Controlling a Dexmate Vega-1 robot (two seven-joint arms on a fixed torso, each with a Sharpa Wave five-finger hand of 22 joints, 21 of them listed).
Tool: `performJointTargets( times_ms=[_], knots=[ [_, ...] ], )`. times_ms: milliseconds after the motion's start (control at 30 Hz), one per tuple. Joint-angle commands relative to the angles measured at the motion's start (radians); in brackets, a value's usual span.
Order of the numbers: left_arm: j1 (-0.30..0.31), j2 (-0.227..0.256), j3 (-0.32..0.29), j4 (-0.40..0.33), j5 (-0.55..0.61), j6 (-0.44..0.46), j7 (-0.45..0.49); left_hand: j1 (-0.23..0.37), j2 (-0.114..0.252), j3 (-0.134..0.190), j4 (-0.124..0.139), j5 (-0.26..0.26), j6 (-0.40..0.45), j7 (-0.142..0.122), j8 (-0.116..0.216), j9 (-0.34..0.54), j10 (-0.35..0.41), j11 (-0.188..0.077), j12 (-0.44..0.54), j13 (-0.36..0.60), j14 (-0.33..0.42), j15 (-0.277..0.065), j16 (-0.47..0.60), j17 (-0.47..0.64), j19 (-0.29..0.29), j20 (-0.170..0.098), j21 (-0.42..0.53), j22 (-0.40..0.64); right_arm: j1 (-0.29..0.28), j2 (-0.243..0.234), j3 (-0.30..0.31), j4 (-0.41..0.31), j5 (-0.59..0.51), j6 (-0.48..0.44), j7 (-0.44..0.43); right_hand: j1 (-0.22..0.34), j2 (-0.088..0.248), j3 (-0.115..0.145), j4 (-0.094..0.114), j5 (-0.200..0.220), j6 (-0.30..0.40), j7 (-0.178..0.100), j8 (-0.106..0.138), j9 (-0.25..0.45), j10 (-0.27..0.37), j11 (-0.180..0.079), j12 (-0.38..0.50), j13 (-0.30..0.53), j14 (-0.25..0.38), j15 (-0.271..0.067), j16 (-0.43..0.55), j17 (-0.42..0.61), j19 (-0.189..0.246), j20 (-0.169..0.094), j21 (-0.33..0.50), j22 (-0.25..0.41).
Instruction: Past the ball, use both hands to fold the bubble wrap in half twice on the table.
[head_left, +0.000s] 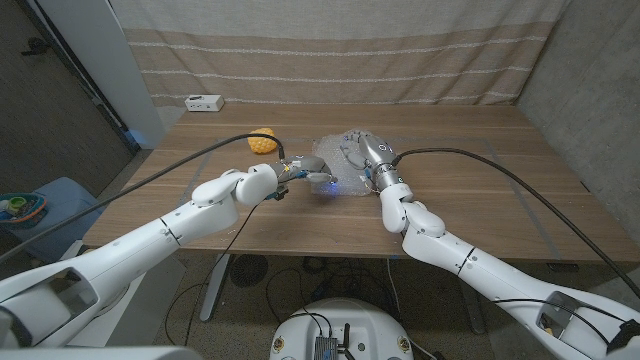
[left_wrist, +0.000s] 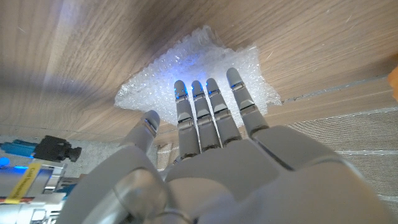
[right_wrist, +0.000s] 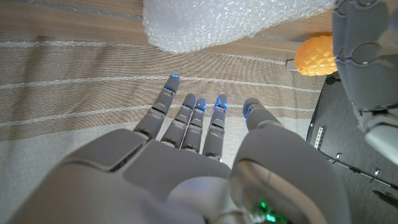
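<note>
The clear bubble wrap (head_left: 340, 152) lies crumpled on the wooden table (head_left: 480, 190), near its middle. A yellow knobbly ball (head_left: 262, 142) sits just to its left, also seen in the right wrist view as ball (right_wrist: 317, 55). My left hand (head_left: 308, 170) reaches in at the wrap's near left edge; the left wrist view shows its fingers (left_wrist: 205, 106) straight and apart over the wrap (left_wrist: 199, 65), holding nothing. My right hand (head_left: 365, 150) stretches out over the wrap's right part. Its fingers (right_wrist: 199, 121) are spread and empty, with the wrap (right_wrist: 230, 22) close beside them.
A white box (head_left: 203, 101) stands at the table's back left edge, before a striped curtain (head_left: 400, 50). Black cables (head_left: 200, 155) run along both arms. A blue seat (head_left: 40, 205) stands left of the table. Bare wood lies to the right of the wrap.
</note>
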Motion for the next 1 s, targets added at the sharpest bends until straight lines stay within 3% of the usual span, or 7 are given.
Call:
performJointTargets(
  times_ms=[33,133,300,367,633,767,1000],
  knots=[
    [0.033,0.019,-0.03,-0.038,-0.01,-0.024,0.005,0.003,-0.009,0.002,-0.008,0.001,0.011,-0.004,0.006,0.003,0.013,-0.006,0.001,0.002,0.011,0.0,-0.005,0.001,-0.005,0.0,-0.002,0.004,0.082,0.02,-0.021,0.071,0.058,-0.1,0.14,-0.036,0.009,0.001,0.021,0.0,-0.066,0.001,-0.014,-0.001,-0.042,-0.003,-0.01,-0.006,-0.046,-0.025,-0.015,-0.015,-0.026,-0.01,-0.021,-0.001],
    [0.033,0.019,-0.035,-0.032,-0.019,-0.041,0.005,0.003,-0.012,0.003,-0.012,0.001,0.018,-0.003,0.007,0.003,0.02,-0.005,0.002,0.001,0.019,0.001,-0.005,0.001,-0.004,-0.001,-0.003,0.005,0.115,0.021,-0.048,0.103,0.056,-0.12,0.179,-0.052,0.017,-0.001,0.033,-0.001,-0.082,0.001,-0.013,-0.002,-0.047,-0.003,-0.008,-0.008,-0.058,-0.024,-0.015,-0.019,-0.039,-0.01,-0.03,-0.002],
    [0.026,0.015,-0.033,-0.024,-0.019,-0.04,-0.013,0.003,-0.012,0.004,-0.014,0.002,0.019,-0.003,0.007,0.003,0.021,-0.005,0.0,0.001,0.024,0.0,-0.005,0.001,-0.001,-0.002,-0.004,0.005,0.188,0.021,-0.098,0.152,0.077,-0.165,0.325,-0.244,0.004,-0.066,0.151,0.004,-0.311,-0.012,-0.013,-0.008,-0.164,0.005,-0.015,-0.019,-0.209,-0.003,-0.022,-0.062,-0.156,-0.002,-0.122,-0.001],
    [0.025,0.014,-0.032,-0.022,-0.018,-0.038,-0.017,0.003,-0.012,0.004,-0.015,0.002,0.018,-0.003,0.006,0.003,0.021,-0.004,0.0,0.001,0.023,0.001,-0.006,0.001,-0.001,-0.002,-0.005,0.005,0.207,0.028,-0.112,0.176,0.085,-0.174,0.349,-0.282,0.0,-0.078,0.171,0.007,-0.348,-0.008,-0.01,-0.009,-0.212,-0.004,-0.015,-0.02,-0.257,-0.008,-0.025,-0.073,-0.197,-0.005,-0.151,-0.002],
    [0.022,0.009,-0.036,-0.014,-0.018,-0.037,-0.013,0.003,-0.012,0.006,-0.018,0.002,0.018,-0.001,0.004,0.003,0.02,-0.002,-0.003,0.0,0.022,0.001,-0.009,0.001,-0.002,-0.003,-0.007,0.005,0.307,0.04,-0.203,0.254,0.091,-0.23,0.514,-0.38,-0.014,-0.112,0.198,0.018,-0.479,0.009,-0.012,-0.012,-0.338,-0.019,-0.014,-0.023,-0.407,-0.021,-0.024,-0.114,-0.301,-0.027,-0.231,-0.003],
    [0.016,0.003,-0.034,-0.006,-0.016,-0.041,-0.014,0.003,-0.012,0.006,-0.019,0.003,0.017,-0.001,0.003,0.003,0.019,-0.003,-0.004,0.0,0.023,0.001,-0.01,0.001,-0.002,-0.003,-0.008,0.006,0.362,0.053,-0.251,0.307,0.105,-0.245,0.616,-0.493,-0.019,-0.158,0.207,0.039,-0.604,0.014,-0.012,-0.014,-0.477,-0.011,-0.017,-0.025,-0.533,-0.03,-0.025,-0.14,-0.406,-0.03,-0.284,-0.003],
    [0.006,-0.003,-0.03,0.004,-0.014,-0.047,-0.014,0.001,-0.012,0.008,-0.021,0.003,0.018,-0.003,0.001,0.003,0.02,-0.002,-0.006,0.0,0.024,0.002,-0.012,0.001,-0.002,-0.005,-0.011,0.006,0.419,0.061,-0.299,0.368,0.15,-0.235,0.738,-0.541,-0.016,-0.189,0.212,0.06,-0.719,0.024,-0.014,-0.012,-0.592,0.002,-0.017,-0.026,-0.629,-0.017,-0.026,-0.154,-0.483,-0.039,-0.296,-0.002]
  ],
)
